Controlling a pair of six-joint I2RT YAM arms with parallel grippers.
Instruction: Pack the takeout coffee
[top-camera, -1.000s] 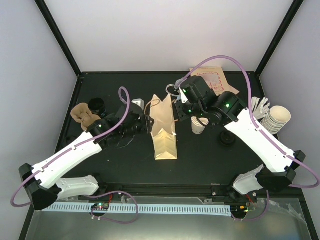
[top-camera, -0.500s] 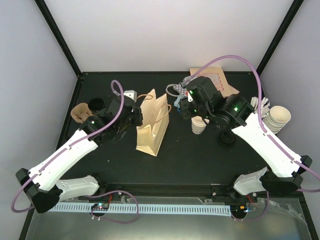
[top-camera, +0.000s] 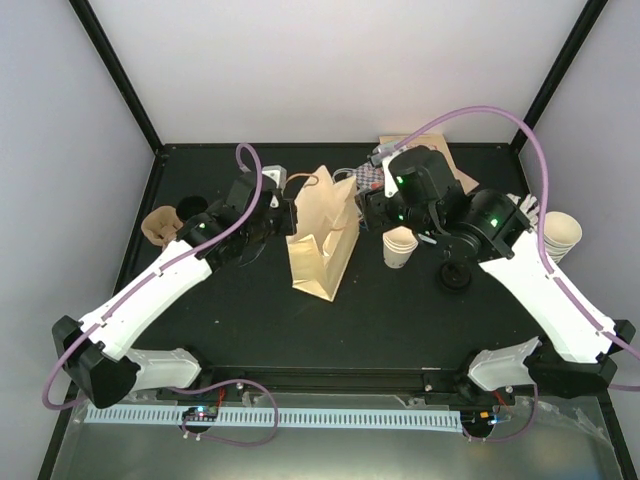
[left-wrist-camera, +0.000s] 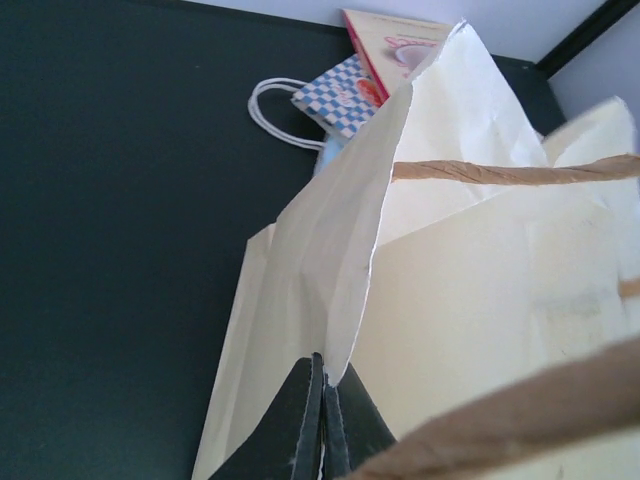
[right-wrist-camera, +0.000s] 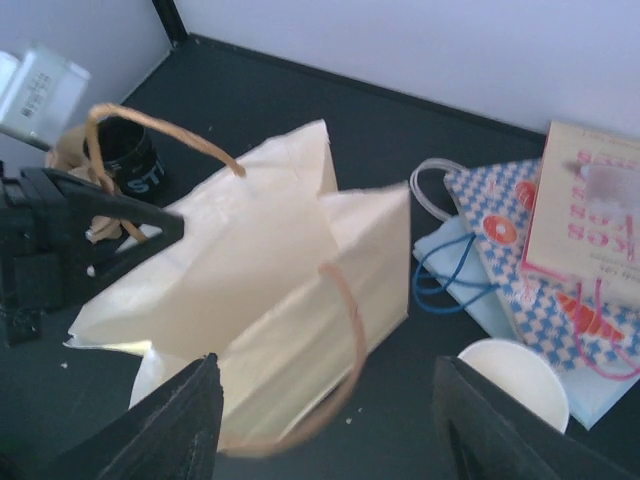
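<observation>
Seen from above, a matte black table (top-camera: 400, 330) fills a booth of plain white walls (top-camera: 330, 70) with black corner posts (top-camera: 115, 70). A tan paper bag with twisted handles (top-camera: 322, 240) sits mid-table, tilted. The left hand (top-camera: 286, 217) is clenched on its left rim. The right hand (top-camera: 368, 203) is released at the bag's right rim. The small black takeout coffee cup sits toward the table's left edge, apart from the bag.

The left wrist view shows the fingers pinching the bag's thin paper edge, with dark tabletop behind.

In the right wrist view, spread fingers flank one handle loop. A blue checked flat paper bag (right-wrist-camera: 520, 240) lies near the table's far edge.
</observation>
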